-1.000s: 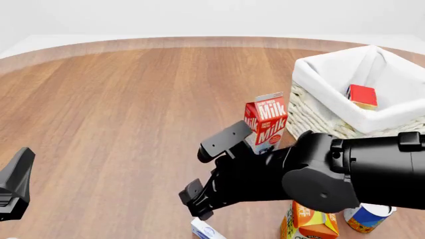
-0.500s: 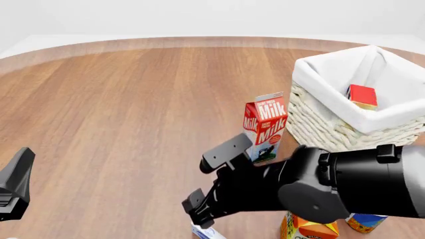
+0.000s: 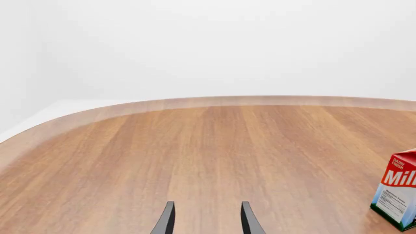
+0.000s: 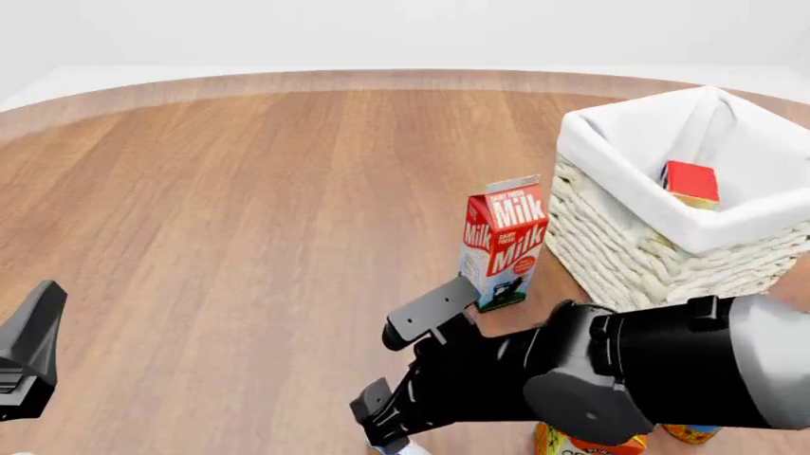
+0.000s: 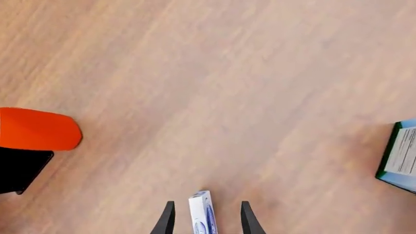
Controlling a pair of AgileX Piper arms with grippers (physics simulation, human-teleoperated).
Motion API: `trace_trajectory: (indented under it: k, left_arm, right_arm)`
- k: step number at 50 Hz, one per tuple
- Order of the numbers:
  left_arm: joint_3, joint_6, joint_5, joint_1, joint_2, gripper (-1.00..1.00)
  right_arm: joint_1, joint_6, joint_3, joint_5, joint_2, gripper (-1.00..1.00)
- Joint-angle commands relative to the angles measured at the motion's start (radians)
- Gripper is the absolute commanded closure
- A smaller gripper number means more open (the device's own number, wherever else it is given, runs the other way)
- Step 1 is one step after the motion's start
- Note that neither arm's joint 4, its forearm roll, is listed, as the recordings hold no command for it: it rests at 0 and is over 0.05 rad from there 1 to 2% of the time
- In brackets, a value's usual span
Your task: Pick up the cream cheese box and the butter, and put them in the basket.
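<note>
The cream cheese box (image 5: 202, 213), white with blue edges, stands on edge between my right gripper's open fingers (image 5: 205, 222) in the right wrist view, not clasped. In the front view only its top (image 4: 383, 445) peeks out under the right gripper (image 4: 402, 365) at the bottom edge. The butter (image 4: 690, 182), a red box with a yellow panel, lies inside the wicker basket (image 4: 620, 232) at the right. My left gripper (image 3: 206, 222) is open and empty over bare table; its black body shows at the front view's left edge (image 4: 32, 346).
A red-and-white milk carton (image 4: 504, 242) stands just left of the basket, behind the right gripper; it also shows in both wrist views (image 3: 396, 195) (image 5: 400, 158). An orange juice carton (image 4: 585, 444) and a can (image 4: 691, 434) sit under the right arm. An orange-and-black shape (image 5: 32, 139) lies beside the right gripper.
My right arm has moved down and toward the near edge, bringing its open fingers around the cream cheese box and covering more of the juice carton and can. The left arm has not moved.
</note>
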Motion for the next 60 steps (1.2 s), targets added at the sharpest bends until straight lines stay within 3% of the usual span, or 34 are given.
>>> trace_trajectory:
  k: [1,36,60]
  left_arm:
    - [0.0,0.0,0.0,0.0,0.0,-1.0]
    - [0.0,0.0,0.0,0.0,0.0,-1.0]
    - [0.0,0.0,0.0,0.0,0.0,-1.0]
  right_arm:
    - [0.01,0.017,0.017,-0.028,0.023,-1.0]
    - [0.025,0.049,0.062,-0.132,0.105,-1.0]
    - [0.027,0.056,0.06,-0.152,0.133,-1.0]
